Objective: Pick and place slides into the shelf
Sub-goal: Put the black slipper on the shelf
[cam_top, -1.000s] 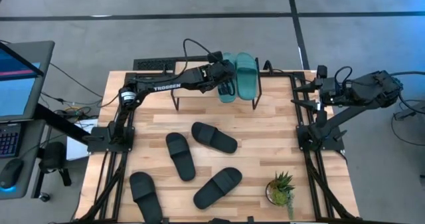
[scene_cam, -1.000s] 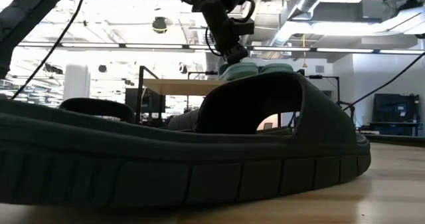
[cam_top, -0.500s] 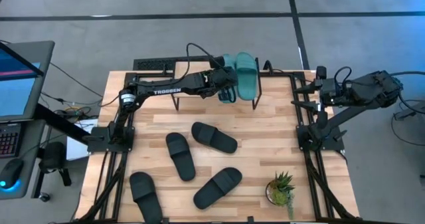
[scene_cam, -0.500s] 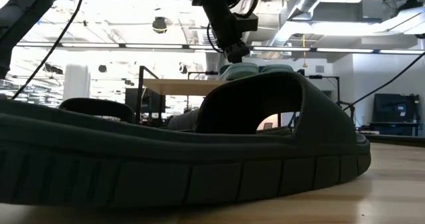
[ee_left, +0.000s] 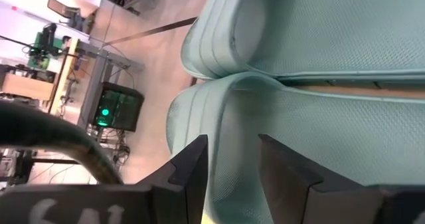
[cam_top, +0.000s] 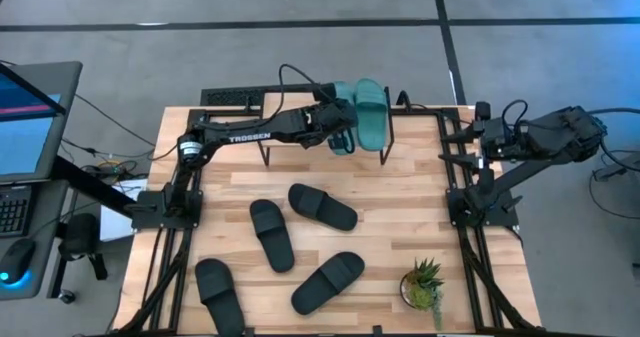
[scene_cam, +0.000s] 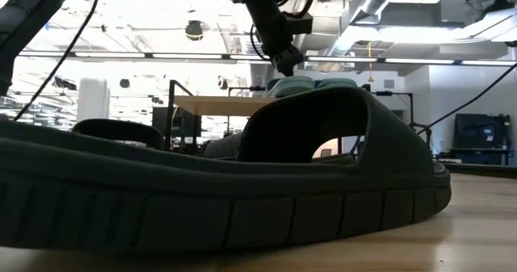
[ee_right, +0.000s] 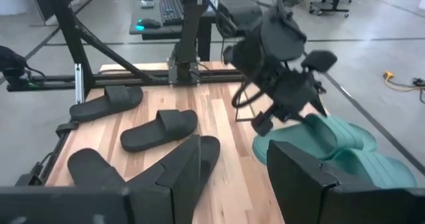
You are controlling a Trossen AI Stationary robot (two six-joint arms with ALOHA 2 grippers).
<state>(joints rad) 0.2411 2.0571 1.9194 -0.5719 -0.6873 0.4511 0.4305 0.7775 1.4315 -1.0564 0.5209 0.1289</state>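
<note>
Jaws of the left gripper point(cam_top: 343, 129) stand open and empty, hovering just above the near teal slide point(cam_top: 343, 127) on the shelf point(cam_top: 290, 127), which sits at twelve o'clock on the bench point(cam_top: 400, 192). In the left wrist view the two dark fingers point(ee_left: 189, 171) are parted, with the textured teal sole showing between and beyond them and nothing gripped. The second teal slide point(cam_top: 371, 112) lies touching the first, on its three o'clock side, so both green ones are already on the shelf's top board.

Four black slides remain on the bench: one point(cam_top: 322, 206) near the centre, one point(cam_top: 271, 234) toward its eight o'clock, one point(cam_top: 329, 282) at six o'clock and one point(cam_top: 220, 292) near the seven o'clock corner. By my reckoning a third of the job is done and two thirds is left.

At three o'clock the right gripper point(ee_right: 232, 167) waits beside the bench edge, jaws open and holding nothing. A small potted plant point(cam_top: 424, 282) stands at five o'clock.
</note>
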